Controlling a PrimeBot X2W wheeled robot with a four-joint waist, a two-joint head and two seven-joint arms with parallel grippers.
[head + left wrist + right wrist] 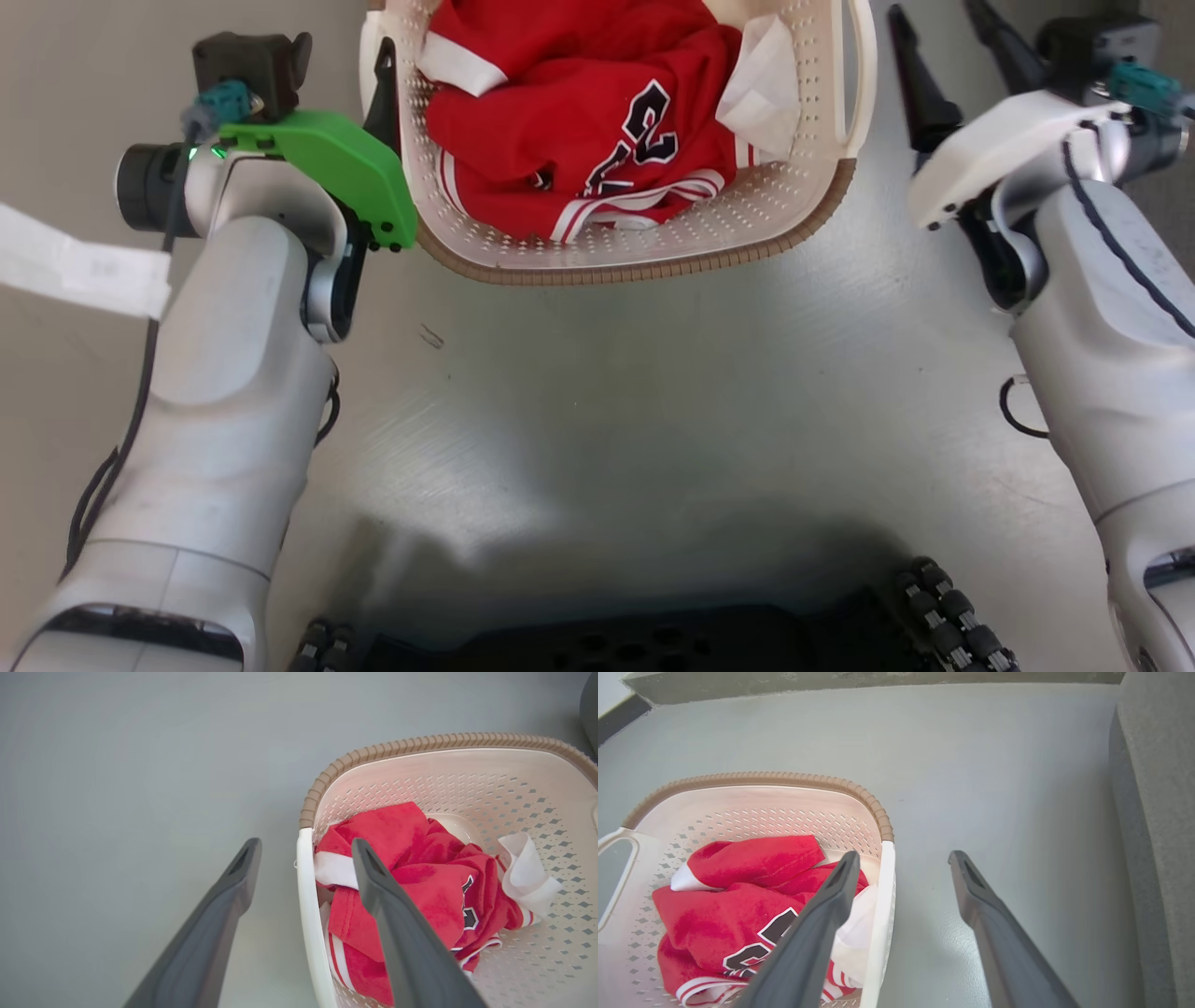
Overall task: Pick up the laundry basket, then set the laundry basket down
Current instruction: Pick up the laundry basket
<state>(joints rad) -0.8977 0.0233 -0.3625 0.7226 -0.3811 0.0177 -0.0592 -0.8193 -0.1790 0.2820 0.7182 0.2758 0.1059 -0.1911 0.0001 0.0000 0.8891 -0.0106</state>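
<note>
Cream plastic laundry basket [653,250] sits on the grey floor [607,420] between both arms, with a red jersey [579,121] stuffed inside. Its long axis looks to run left to right, one white handle facing each arm. Left end effector [306,847] is spread wide, straddling its handle. Right end effector [903,856] is spread too, but in the head view it's just beside the basket. I'd say left is nearer.

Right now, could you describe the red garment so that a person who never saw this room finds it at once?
Ahead of the robot, against the grey floor, is the cream perforated laundry basket with a brown rim. Crumpled inside it lies the red jersey. Unlike the plain white cloth beside it, it carries dark numerals and white stripes.
</note>
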